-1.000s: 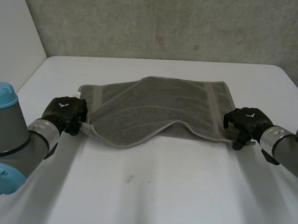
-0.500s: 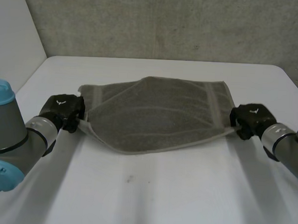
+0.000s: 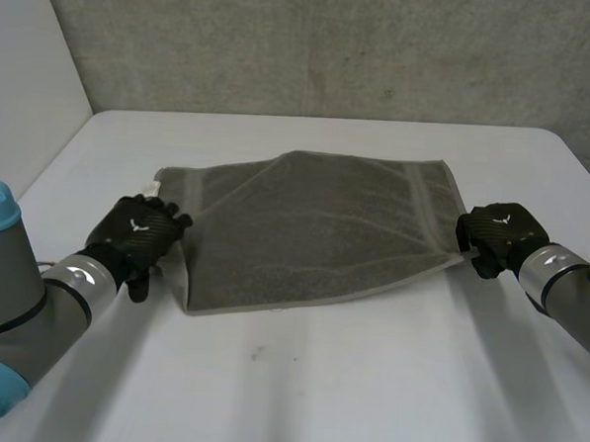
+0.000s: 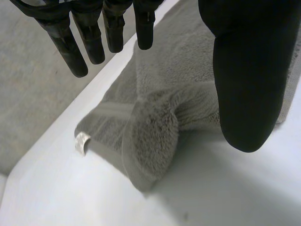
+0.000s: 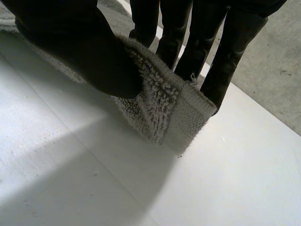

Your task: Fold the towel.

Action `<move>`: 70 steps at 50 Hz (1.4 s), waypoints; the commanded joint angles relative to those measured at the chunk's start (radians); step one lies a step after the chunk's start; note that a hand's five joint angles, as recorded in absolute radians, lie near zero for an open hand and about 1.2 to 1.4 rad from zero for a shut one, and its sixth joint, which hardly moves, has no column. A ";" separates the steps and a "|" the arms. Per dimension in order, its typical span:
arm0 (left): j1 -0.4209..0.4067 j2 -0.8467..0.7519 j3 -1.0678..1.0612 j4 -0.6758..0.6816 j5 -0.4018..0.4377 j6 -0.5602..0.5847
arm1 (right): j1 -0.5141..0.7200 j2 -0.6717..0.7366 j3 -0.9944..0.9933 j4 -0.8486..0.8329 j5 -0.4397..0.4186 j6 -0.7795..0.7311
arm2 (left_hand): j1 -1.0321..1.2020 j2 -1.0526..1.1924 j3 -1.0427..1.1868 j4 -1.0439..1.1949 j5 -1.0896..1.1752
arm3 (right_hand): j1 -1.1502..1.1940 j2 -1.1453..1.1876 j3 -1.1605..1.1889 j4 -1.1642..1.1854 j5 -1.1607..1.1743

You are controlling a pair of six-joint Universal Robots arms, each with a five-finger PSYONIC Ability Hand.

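Note:
A grey-green towel lies folded over on the white table, its near layer slanting from the left corner up to the right. My left hand hovers just off the towel's left edge, fingers straight and spread, thumb apart, nothing held. Below its palm lies the towel's folded left corner with a small white tag. My right hand is at the towel's right edge, where thumb and fingers pinch the towel corner, lifted slightly off the table.
A grey concrete wall rises behind the table's far edge. Bare white table surface lies in front of the towel and to both sides.
My left hand has opened and let the towel's left corner drop onto the table. The right hand has shut on the right corner and drawn the near edge taut.

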 commanded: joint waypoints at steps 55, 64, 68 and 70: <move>-0.006 -0.196 0.302 -0.356 0.038 0.293 | -0.042 0.000 0.004 0.001 0.000 -0.055 | 0.711 0.711 0.712 0.712 0.714 | 0.009 0.183 0.181 0.180 0.187; -0.016 -0.143 0.270 -0.360 0.029 0.295 | -0.042 0.000 0.002 0.001 0.000 -0.055 | 0.644 0.644 0.645 0.645 0.647 | 0.009 0.183 0.181 0.180 0.187; -0.015 -0.119 0.253 -0.360 0.029 0.293 | -0.042 0.000 0.004 0.001 0.000 -0.056 | 0.644 0.644 0.645 0.645 0.647 | 0.009 0.183 0.181 0.180 0.187; -0.015 -0.110 0.244 -0.360 0.029 0.293 | -0.042 0.002 0.004 0.001 0.000 -0.056 | 0.644 0.644 0.645 0.645 0.647 | 0.009 0.183 0.181 0.180 0.187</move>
